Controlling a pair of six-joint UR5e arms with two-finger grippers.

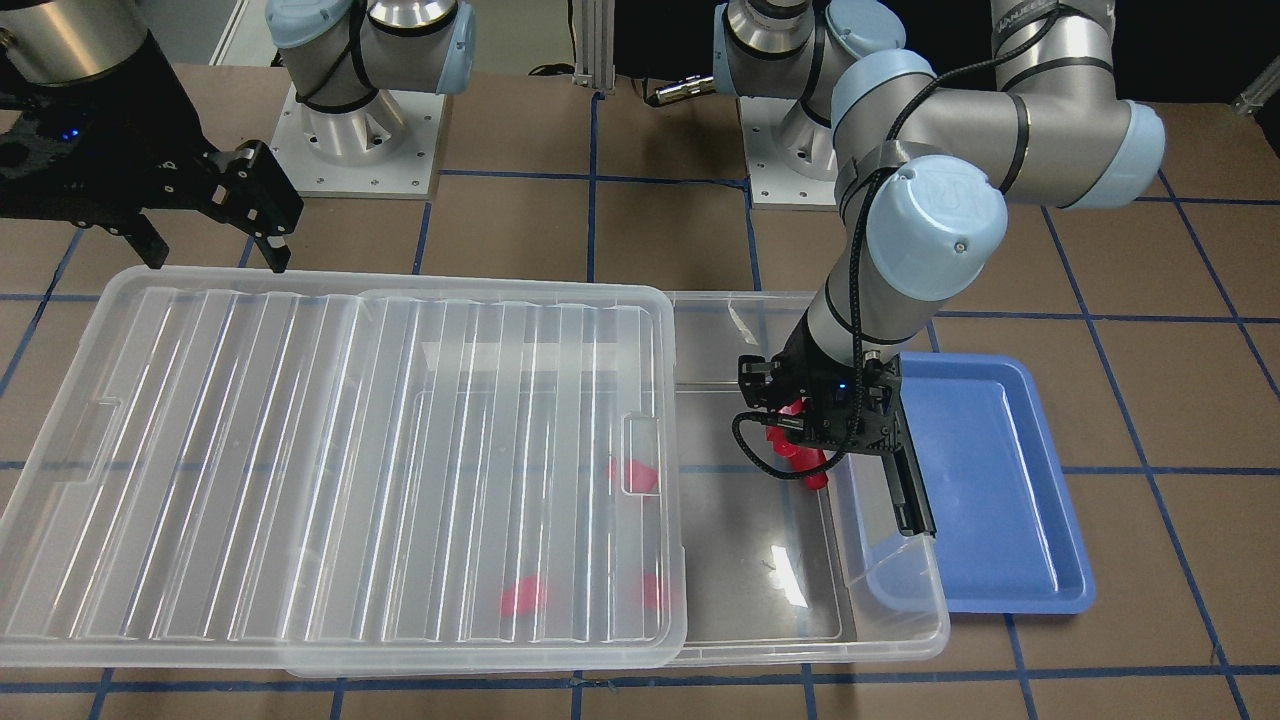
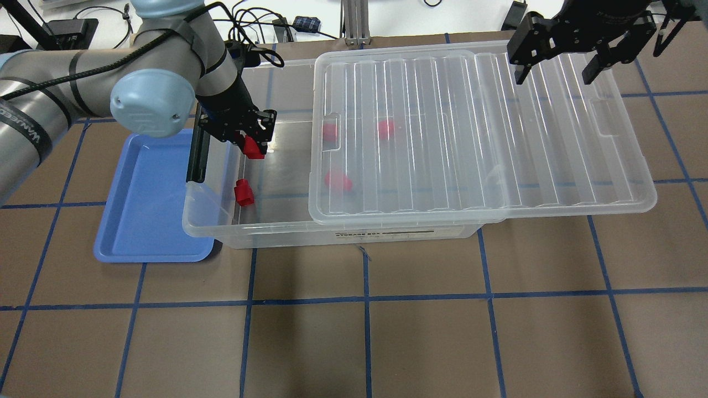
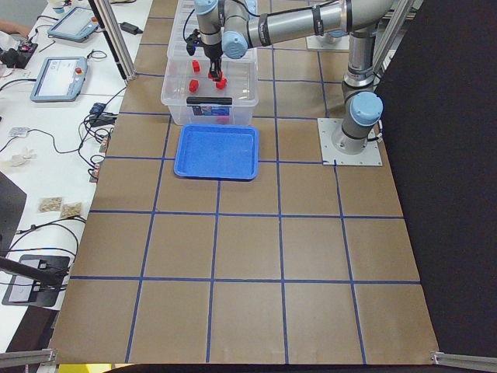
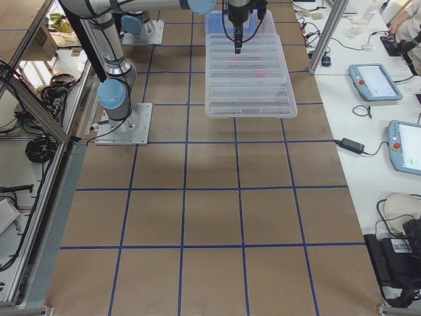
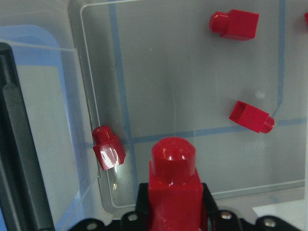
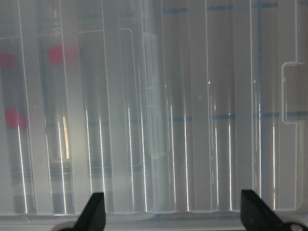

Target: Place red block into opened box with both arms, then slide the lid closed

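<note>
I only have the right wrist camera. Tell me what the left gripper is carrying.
Observer: The left gripper is shut on the held red block, with the stub end pointing away from the fingers.
Operator: Give me its position over the box.
Observer: It hangs over the uncovered end of the box, past the edge of the lid.
Operator: Report anything already lying in that uncovered end.
Observer: One loose red block lies on the box floor, close to the short end wall.
</note>
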